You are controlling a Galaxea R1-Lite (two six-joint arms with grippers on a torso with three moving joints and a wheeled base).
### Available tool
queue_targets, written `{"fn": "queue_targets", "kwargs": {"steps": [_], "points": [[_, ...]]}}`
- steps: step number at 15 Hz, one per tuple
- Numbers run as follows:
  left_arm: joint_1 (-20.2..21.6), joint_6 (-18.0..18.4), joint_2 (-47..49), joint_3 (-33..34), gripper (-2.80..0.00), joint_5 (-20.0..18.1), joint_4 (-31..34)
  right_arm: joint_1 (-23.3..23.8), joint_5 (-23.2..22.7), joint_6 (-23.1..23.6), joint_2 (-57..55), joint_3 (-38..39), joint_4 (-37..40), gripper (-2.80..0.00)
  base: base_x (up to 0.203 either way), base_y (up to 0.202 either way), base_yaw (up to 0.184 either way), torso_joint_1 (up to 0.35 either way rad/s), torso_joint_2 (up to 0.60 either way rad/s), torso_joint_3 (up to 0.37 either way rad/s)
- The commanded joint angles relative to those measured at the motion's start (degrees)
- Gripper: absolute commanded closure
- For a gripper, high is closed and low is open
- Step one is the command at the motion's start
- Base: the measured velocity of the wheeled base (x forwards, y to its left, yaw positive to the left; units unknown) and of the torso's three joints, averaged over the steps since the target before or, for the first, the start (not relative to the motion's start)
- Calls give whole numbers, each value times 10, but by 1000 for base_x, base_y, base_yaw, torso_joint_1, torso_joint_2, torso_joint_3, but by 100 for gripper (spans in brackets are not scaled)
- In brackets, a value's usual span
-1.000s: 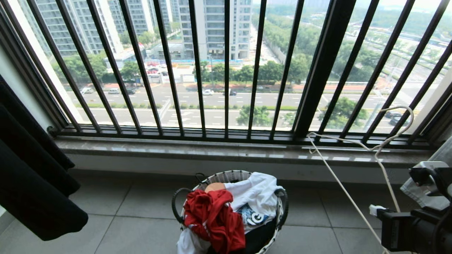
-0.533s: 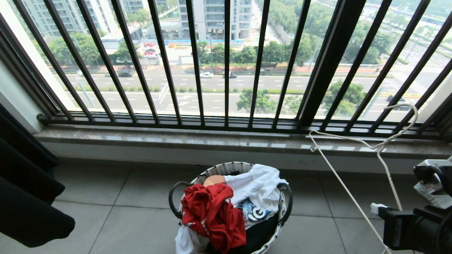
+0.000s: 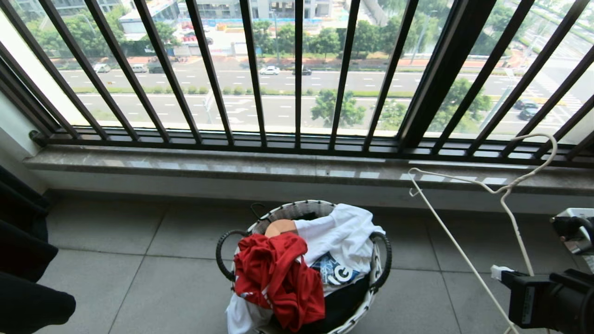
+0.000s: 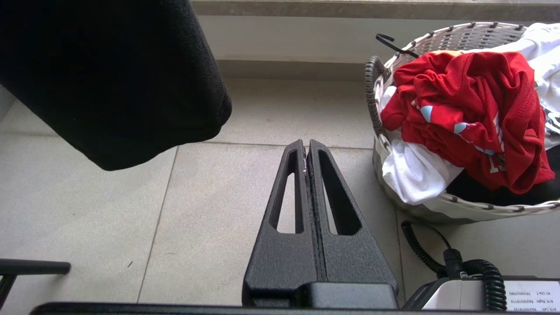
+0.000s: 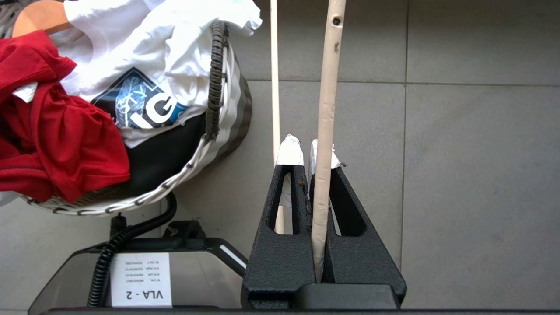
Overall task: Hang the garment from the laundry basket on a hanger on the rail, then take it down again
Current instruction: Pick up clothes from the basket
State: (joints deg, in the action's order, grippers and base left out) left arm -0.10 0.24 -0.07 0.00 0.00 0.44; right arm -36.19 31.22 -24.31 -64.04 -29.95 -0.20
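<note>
I saw the right gripper clamped on the hanger beside the laundry basket, where the garment lay, while the left gripper sat closed and empty.

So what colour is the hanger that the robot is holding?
Cream-white; the hanger shows best in the head view, clamped in the right gripper.

High-rise home balcony (barred window, laundry basket).

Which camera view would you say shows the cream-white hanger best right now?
The head view: the hanger shows hook, neck and one arm. The right wrist view shows only its wires in the shut right gripper. The left wrist view shows none.
</note>
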Motion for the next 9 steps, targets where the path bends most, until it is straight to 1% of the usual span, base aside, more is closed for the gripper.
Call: {"fn": "queue_targets", "kwargs": {"steps": [1,5,9], "points": [[0,0,1,0,0,0,0,0,2,5,8,0,0,0,0,0,0,5,2,-188],[0,-1,1,0,0,0,0,0,2,5,10,0,0,0,0,0,0,3,2,-197],[0,0,1,0,0,0,1,0,3,5,13,0,-1,0,0,0,0,6,2,-67]]}}
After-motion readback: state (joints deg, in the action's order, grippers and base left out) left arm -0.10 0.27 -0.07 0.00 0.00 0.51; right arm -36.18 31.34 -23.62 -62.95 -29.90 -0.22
